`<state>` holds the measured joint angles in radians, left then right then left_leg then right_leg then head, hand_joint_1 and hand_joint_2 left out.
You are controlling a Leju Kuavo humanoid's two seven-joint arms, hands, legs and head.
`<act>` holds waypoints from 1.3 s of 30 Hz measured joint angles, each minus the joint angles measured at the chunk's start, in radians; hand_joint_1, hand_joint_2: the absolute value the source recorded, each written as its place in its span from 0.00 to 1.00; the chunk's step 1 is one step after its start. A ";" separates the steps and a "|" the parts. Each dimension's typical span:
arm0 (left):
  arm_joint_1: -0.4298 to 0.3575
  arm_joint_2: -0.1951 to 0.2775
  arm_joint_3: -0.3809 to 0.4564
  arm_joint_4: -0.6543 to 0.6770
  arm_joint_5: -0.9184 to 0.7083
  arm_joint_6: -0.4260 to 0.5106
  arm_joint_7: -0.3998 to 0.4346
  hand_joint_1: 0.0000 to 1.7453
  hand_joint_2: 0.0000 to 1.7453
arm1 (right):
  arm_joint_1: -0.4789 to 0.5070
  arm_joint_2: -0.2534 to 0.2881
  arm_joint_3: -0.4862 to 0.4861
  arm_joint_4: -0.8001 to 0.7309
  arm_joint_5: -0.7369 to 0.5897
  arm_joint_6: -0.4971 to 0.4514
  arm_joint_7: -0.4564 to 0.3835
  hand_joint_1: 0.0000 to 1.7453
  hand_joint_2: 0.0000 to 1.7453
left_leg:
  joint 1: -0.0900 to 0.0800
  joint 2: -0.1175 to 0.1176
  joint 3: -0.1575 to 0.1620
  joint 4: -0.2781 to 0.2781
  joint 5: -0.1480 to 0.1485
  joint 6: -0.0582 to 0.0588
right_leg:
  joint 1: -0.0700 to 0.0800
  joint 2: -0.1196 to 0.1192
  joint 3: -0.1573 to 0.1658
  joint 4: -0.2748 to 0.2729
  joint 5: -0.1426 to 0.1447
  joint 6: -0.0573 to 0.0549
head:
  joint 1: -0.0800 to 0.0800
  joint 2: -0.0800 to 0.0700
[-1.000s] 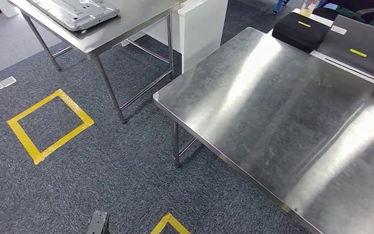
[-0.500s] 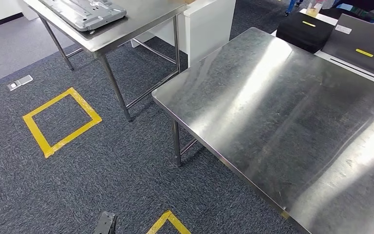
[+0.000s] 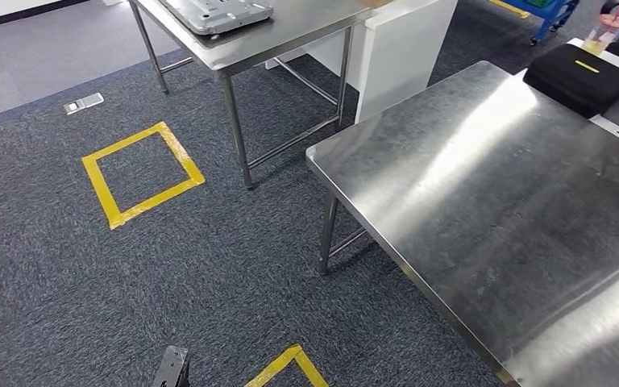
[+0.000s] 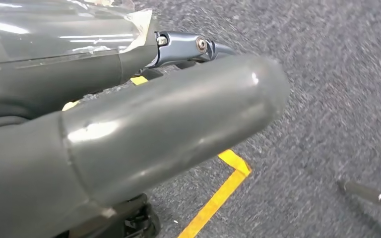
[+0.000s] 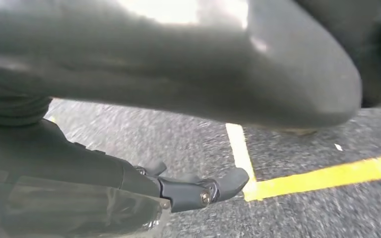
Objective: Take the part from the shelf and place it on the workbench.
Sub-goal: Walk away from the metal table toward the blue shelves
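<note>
**Status: both hands down, empty; part on far table**

1. Part. Grey metal part [image 3: 218,12], flat stamped plate w/ raised ribs, lies on top of the far steel table [image 3: 290,32] at upper edge of head view. Partly cut off by frame edge.

2. Near table. Large steel table [image 3: 483,210] occupies right side of head view; top bare in its near portion. Black case w/ yellow label [image 3: 580,76] sits at its far right edge. White panel [image 3: 403,52] stands between the two tables.

3. Floor. Dark grey carpet [image 3: 89,282]. Yellow tape square [image 3: 142,173] left of far table legs. Corner of a second tape mark [image 3: 286,367] at lower edge. Small grey floor plate [image 3: 83,103] further out.

4. Left hand [image 4: 178,119]. Hangs over carpet, nr yellow tape. Thumb extended; fingers [image 4: 188,47] straight and apart from it. Holds nothing.

5. Right hand [image 5: 188,163]. Hangs over carpet above a tape corner. Fingers [image 5: 223,186] extended, spread from thumb. Holds nothing.
</note>
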<state>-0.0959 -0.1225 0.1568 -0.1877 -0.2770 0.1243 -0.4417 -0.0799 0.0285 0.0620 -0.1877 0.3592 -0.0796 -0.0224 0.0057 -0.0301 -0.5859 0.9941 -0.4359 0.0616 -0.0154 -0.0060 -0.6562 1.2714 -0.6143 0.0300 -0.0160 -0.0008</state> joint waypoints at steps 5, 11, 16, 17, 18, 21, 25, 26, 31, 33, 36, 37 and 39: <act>0.001 0.000 0.003 0.000 0.000 0.001 0.000 0.00 0.00 | 0.005 0.000 0.002 0.002 0.002 -0.006 -0.001 0.00 0.00 | -0.004 -0.061 -0.004 0.012 0.000 -0.011 | -0.001 0.043 0.122 -0.253 0.107 0.023 | 0.001 0.000; 0.003 0.000 0.003 0.000 -0.005 0.001 0.003 0.00 0.00 | -0.001 0.004 0.003 0.002 0.007 -0.001 -0.007 0.00 0.00 | -0.004 -0.032 -0.038 0.066 -0.033 -0.040 | -0.004 0.011 0.140 -0.282 0.126 -0.024 | -0.006 0.000; 0.002 0.000 0.003 0.000 -0.006 0.000 0.005 0.00 0.00 | 0.002 0.005 0.005 0.003 0.011 0.006 -0.008 0.00 0.00 | 0.010 0.027 -0.154 0.303 -0.129 -0.060 | 0.000 -0.047 0.137 -0.282 0.124 -0.035 | -0.010 0.000; 0.002 0.000 0.003 0.000 -0.006 0.001 0.005 0.00 0.00 | 0.001 0.005 0.006 0.003 0.012 0.007 -0.007 0.00 0.00 | 0.013 0.033 -0.136 0.267 -0.103 -0.062 | -0.001 -0.059 0.138 -0.282 0.123 -0.034 | -0.010 0.000; 0.002 0.000 0.003 0.000 -0.006 0.001 0.005 0.00 0.00 | 0.000 0.006 0.008 0.003 0.014 0.008 -0.006 0.00 0.00 | 0.015 0.048 -0.100 0.202 -0.070 -0.062 | -0.001 -0.070 0.139 -0.282 0.122 -0.033 | -0.010 0.000; -0.003 0.000 0.004 0.000 -0.006 0.002 0.007 0.00 0.00 | -0.002 0.008 0.011 0.003 0.017 0.008 -0.003 0.00 0.00 | 0.009 0.102 -0.014 0.040 -0.019 -0.053 | 0.010 -0.099 0.144 -0.281 0.112 -0.018 | -0.008 0.000; -0.003 0.000 0.004 0.000 -0.007 -0.002 0.011 0.00 0.00 | -0.005 0.010 0.012 0.003 0.021 0.008 -0.003 0.00 0.00 | -0.002 0.063 -0.011 0.020 -0.013 -0.025 | 0.014 -0.117 0.148 -0.272 0.097 0.006 | -0.004 0.000; -0.003 0.000 0.004 0.000 -0.007 -0.009 0.016 0.00 0.00 | -0.006 0.010 0.012 0.003 0.024 0.008 -0.003 0.00 0.00 | -0.001 0.052 -0.009 0.016 -0.008 -0.017 | 0.011 -0.093 0.136 -0.244 0.079 0.007 | -0.003 0.000; -0.004 0.000 0.005 0.000 -0.023 -0.081 0.148 0.00 0.00 | -0.001 0.011 0.013 0.005 0.038 0.014 -0.003 0.00 0.00 | -0.003 -0.020 -0.013 0.012 0.000 -0.002 | 0.006 0.001 0.007 0.012 -0.018 0.002 | 0.002 0.000; 0.001 0.002 0.005 0.001 -0.035 -0.099 0.211 0.00 0.00 | -0.002 0.010 0.014 0.006 0.044 0.018 -0.002 0.00 0.00 | -0.003 -0.051 -0.012 0.013 0.001 -0.003 | 0.004 0.013 0.041 -0.071 0.031 0.016 | 0.002 0.000; 0.002 0.004 0.003 0.001 -0.049 -0.108 0.256 0.00 0.00 | -0.007 0.009 0.016 0.006 0.048 0.023 -0.002 0.00 0.00 | -0.007 -0.089 -0.015 0.019 0.000 -0.012 | -0.001 0.073 0.113 -0.249 0.104 0.017 | 0.001 0.000; 0.003 0.004 0.003 0.001 -0.051 -0.112 0.260 0.00 0.00 | -0.009 0.009 0.016 0.006 0.049 0.024 -0.002 0.00 0.00 | -0.008 -0.099 -0.017 0.020 0.000 -0.018 | 0.000 0.082 0.118 -0.267 0.110 0.009 | 0.001 0.000; 0.007 0.006 0.003 0.001 -0.053 -0.121 0.261 0.00 0.00 | -0.013 0.010 0.016 0.006 0.050 0.026 -0.004 0.00 0.00 | -0.005 -0.117 -0.022 0.020 0.001 -0.031 | 0.000 0.060 0.126 -0.273 0.115 -0.010 | 0.000 0.000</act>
<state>-0.0885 -0.1161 0.1601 -0.1864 -0.3303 0.0034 -0.1811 -0.0930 0.0385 0.0780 -0.1813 0.4088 -0.0540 -0.0259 0.0009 -0.1475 -0.6084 1.0140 -0.4348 0.0310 -0.0151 0.0536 -0.5297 0.9989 -0.4989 0.0195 -0.0157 -0.0008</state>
